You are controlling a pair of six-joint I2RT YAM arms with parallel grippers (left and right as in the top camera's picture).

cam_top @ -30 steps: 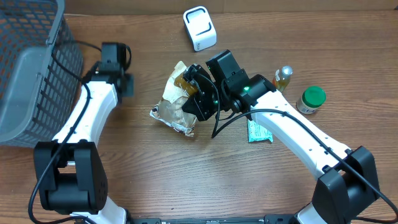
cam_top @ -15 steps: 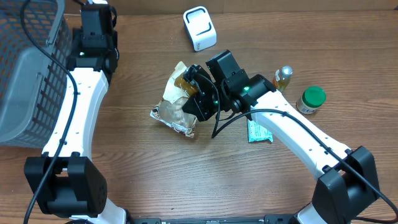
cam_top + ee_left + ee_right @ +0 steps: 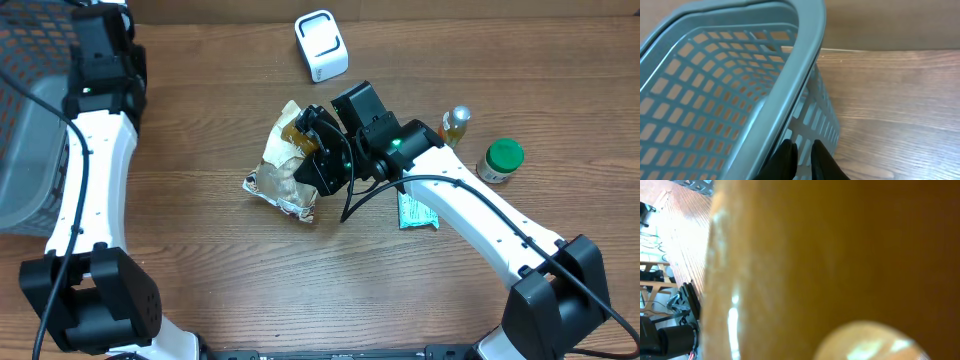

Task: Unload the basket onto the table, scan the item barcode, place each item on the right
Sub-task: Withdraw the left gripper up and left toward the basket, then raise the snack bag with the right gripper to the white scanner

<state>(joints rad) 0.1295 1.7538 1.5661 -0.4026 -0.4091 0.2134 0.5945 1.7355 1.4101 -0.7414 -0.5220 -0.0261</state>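
A crumpled cream and brown snack packet [image 3: 275,172] is held up above the middle of the table. My right gripper [image 3: 312,148] is shut on its upper right corner. In the right wrist view a glossy amber surface [image 3: 805,255] fills the picture and hides the fingers. No barcode shows in any view. A white scanner [image 3: 321,45] stands at the back of the table, apart from the packet. My left gripper [image 3: 802,145] hangs at the grey basket's back right corner, fingers almost together with nothing between them.
The grey lattice basket [image 3: 40,110] fills the far left; its rim [image 3: 790,80] runs just in front of my left fingers. A green-capped jar [image 3: 500,158], a small gold-capped bottle [image 3: 457,125] and a teal sachet [image 3: 415,212] lie to the right.
My left arm has swung away from the packet, back and to the left, up to the basket's corner. The right arm and the packet have not moved.
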